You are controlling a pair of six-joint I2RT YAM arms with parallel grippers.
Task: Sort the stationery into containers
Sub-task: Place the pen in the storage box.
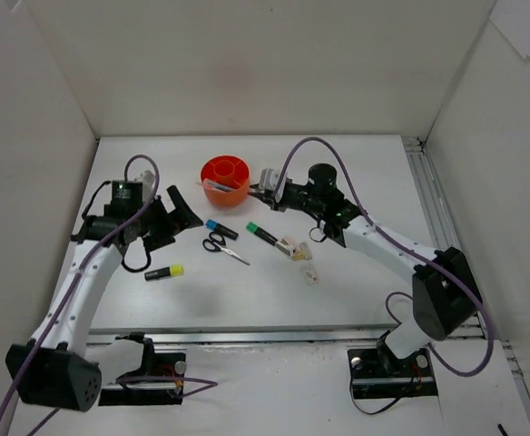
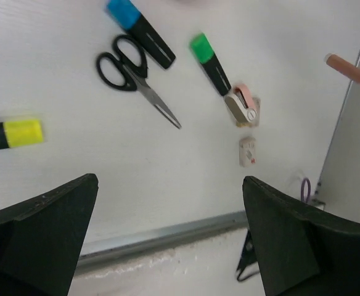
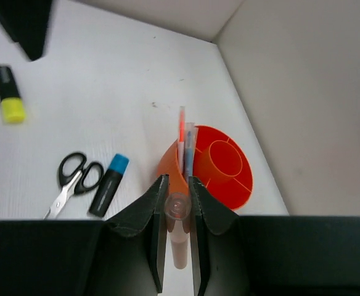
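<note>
The orange organiser (image 1: 225, 179) stands at the back middle of the table and holds an orange pen (image 3: 181, 126) and a blue pen (image 3: 189, 145) in a ring compartment (image 3: 220, 166). My right gripper (image 1: 265, 186) is just right of it, shut on a pale pink pen (image 3: 179, 207) seen end-on between the jaws (image 3: 177, 185). My left gripper (image 1: 179, 211) is open and empty, left of the loose items (image 2: 171, 203). On the table lie a blue highlighter (image 1: 221, 229), black-handled scissors (image 1: 224, 247), a green highlighter (image 1: 262, 234), a yellow highlighter (image 1: 164, 272) and small erasers (image 1: 289, 245).
White walls enclose the table on the left, back and right. A metal rail (image 2: 167, 235) runs along the table's near edge. A small white eraser (image 2: 247, 151) lies nearest the front. The organiser's central cup (image 3: 225, 158) shows nothing inside.
</note>
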